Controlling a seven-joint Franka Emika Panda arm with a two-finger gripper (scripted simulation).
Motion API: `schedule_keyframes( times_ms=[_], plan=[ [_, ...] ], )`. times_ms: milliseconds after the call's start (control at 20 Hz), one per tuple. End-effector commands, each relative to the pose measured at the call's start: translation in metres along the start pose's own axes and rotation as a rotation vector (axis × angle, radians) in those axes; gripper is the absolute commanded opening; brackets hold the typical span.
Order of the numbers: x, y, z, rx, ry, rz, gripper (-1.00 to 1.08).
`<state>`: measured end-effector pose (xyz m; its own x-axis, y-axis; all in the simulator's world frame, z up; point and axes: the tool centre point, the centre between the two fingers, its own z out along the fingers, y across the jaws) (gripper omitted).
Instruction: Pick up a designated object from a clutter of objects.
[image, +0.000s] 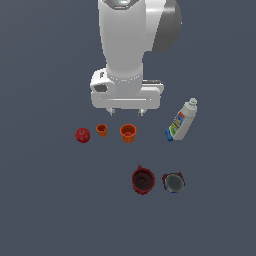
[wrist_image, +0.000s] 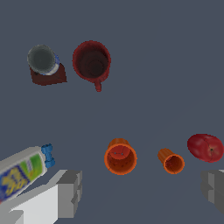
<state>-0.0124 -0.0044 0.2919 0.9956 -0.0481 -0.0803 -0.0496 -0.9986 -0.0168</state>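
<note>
The designated object, a dark red mug (image: 143, 180) (wrist_image: 92, 61) with a dark inside, stands upright near the front of the grey floor. The rest of the clutter lies around it: a grey-topped can and a flat brownish-red object beside it, two orange cups (image: 128, 133) (image: 102, 130) (wrist_image: 120, 156) (wrist_image: 171, 161), a red apple-like ball (image: 83, 135) (wrist_image: 206, 147) and a white bottle (image: 182, 120) (wrist_image: 19, 170) standing upright. My gripper (image: 126, 113) (wrist_image: 142, 192) hangs open above the floor behind the orange cups, holding nothing, well away from the dark red mug.
The white arm (image: 127, 45) rises behind the row of small objects. Grey floor (image: 50, 200) surrounds the clutter on all sides.
</note>
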Motion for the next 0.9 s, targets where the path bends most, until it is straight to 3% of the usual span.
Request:
schedule_keyframes(
  times_ms=[0,450,850],
  plan=[
    [0.000,0.000,0.000,0.000,0.000,0.000,0.28],
    [-0.001,-0.009,0.003,-0.012,-0.009,-0.038,0.28],
    [0.010,-0.010,0.014,-0.018,0.017,-0.006,0.28]
  ],
)
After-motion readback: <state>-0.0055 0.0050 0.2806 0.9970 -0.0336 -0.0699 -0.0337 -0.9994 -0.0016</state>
